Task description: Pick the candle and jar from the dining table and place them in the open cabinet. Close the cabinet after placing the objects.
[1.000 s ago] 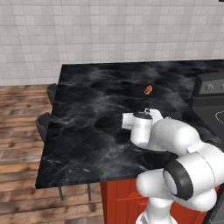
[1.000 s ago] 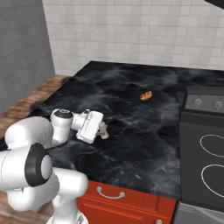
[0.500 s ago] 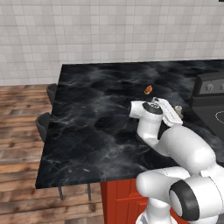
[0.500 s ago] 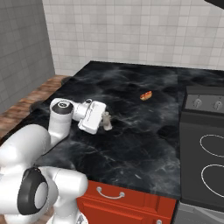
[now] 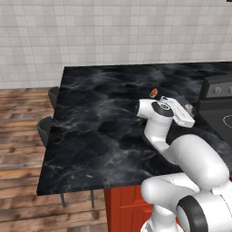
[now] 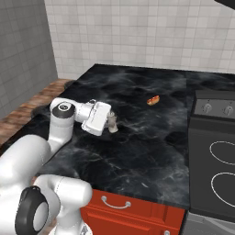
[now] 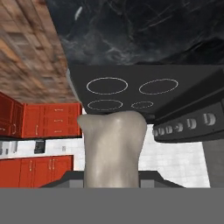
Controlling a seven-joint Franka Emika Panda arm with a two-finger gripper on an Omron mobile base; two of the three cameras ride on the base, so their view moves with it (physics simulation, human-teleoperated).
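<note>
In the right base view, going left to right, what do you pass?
White robot arm's gripper shut on the pale beige stubby candle → small orange item on the black marble dining table → black stove with knobs.

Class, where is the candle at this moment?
The candle sits in the hand, held above the black marble dining table, left of the stove in the right base view.
</note>
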